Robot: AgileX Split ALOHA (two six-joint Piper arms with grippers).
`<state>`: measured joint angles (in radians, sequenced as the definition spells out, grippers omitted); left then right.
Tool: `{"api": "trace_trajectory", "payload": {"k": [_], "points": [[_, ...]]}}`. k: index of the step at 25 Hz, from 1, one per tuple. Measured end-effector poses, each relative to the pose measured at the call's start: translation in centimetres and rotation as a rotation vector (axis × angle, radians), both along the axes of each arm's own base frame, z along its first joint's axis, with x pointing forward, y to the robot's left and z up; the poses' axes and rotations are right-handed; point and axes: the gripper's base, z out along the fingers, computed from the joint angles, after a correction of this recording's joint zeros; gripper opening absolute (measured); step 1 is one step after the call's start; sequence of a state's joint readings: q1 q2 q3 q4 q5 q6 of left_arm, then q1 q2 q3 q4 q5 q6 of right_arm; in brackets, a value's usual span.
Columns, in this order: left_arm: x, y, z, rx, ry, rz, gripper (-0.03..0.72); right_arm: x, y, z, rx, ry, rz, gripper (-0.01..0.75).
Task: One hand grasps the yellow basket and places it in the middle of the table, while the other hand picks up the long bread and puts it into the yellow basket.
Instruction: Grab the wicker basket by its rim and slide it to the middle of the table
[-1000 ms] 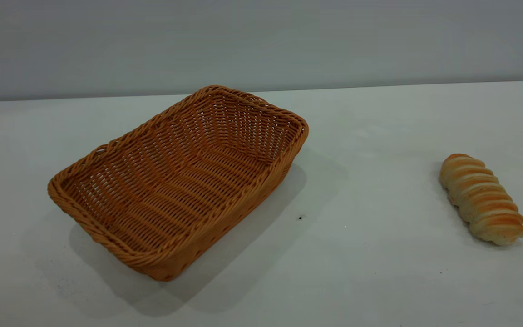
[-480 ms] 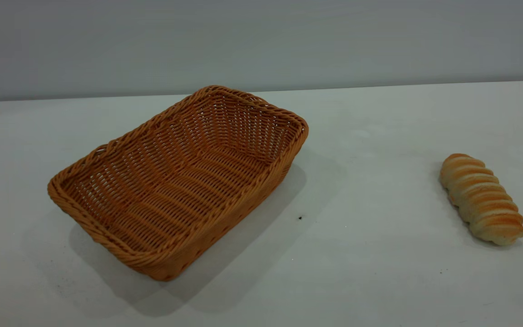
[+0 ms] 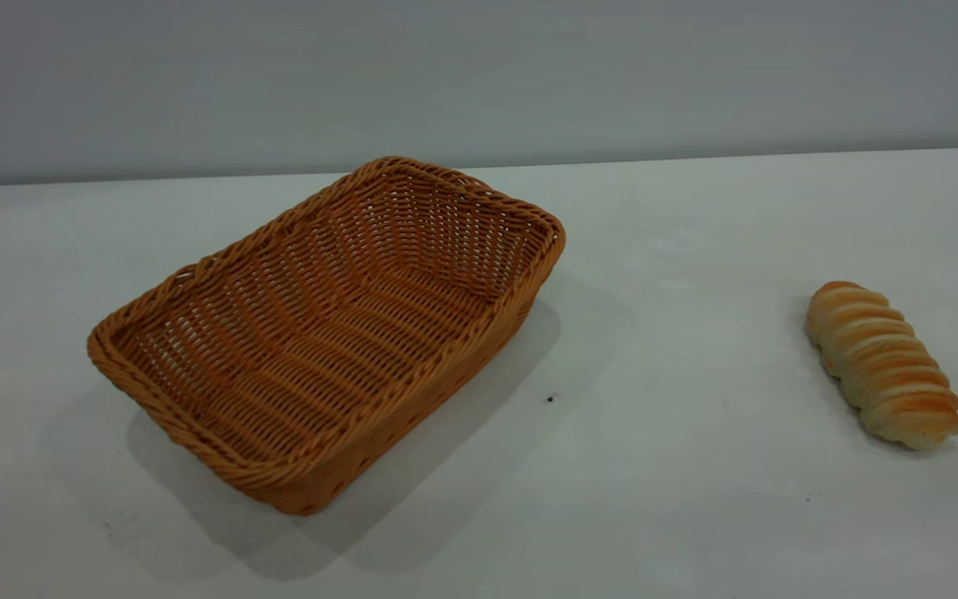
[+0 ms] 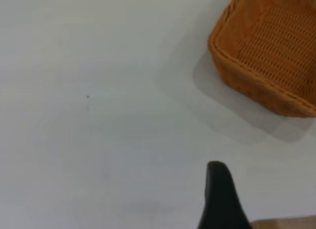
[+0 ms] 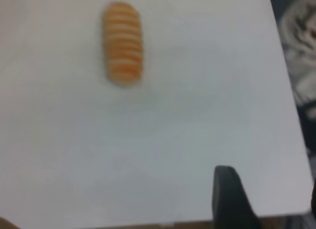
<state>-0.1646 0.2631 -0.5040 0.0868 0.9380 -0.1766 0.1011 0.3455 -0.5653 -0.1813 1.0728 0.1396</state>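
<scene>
The yellow basket [image 3: 412, 391] stands empty, left of the middle of the white table [image 3: 695, 516], turned at an angle. Far to the right the long bread [image 3: 882, 366] lies alone on the tabletop. Neither gripper appears in the exterior view. In the left wrist view one black finger [image 4: 219, 194] of my left gripper [image 4: 269, 192] hangs over bare table, well short of the basket's corner [image 4: 256, 86]. In the right wrist view my right gripper [image 5: 269, 184] is open and holds nothing, one finger [image 5: 227, 194] in sight, with the bread [image 5: 122, 44] well ahead.
A grey wall runs behind the table. In the right wrist view the table's edge [image 5: 292, 120] passes close beside the right gripper, with dark clutter [image 5: 303, 51] beyond it. A few tiny dark specks [image 3: 550, 399] dot the tabletop.
</scene>
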Motion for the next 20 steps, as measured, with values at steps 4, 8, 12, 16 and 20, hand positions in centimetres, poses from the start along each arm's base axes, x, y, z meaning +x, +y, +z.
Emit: {"api": "trace_trajectory", "payload": {"k": [4,8,12,16,20], "points": [[4.3,-0.8,-0.5,-0.018,0.106,0.028,0.512,3.2,0.0,1.7,-0.009,0.078,-0.052,0.43],[8.3,-1.6,-2.1,-0.025,0.215,0.033,0.512,6.1,0.2,2.6,-0.018,0.148,-0.062,0.43],[11.4,-2.6,-4.3,-0.085,0.315,0.043,0.512,8.6,0.5,2.4,-0.03,0.223,-0.063,0.43],[13.6,-3.4,-6.0,-0.148,0.388,0.069,0.512,10.2,0.8,1.5,-0.018,0.286,-0.057,0.43],[15.9,-4.1,-6.6,-0.192,0.439,0.094,0.512,10.9,1.3,1.0,0.03,0.305,-0.048,0.43]]}}
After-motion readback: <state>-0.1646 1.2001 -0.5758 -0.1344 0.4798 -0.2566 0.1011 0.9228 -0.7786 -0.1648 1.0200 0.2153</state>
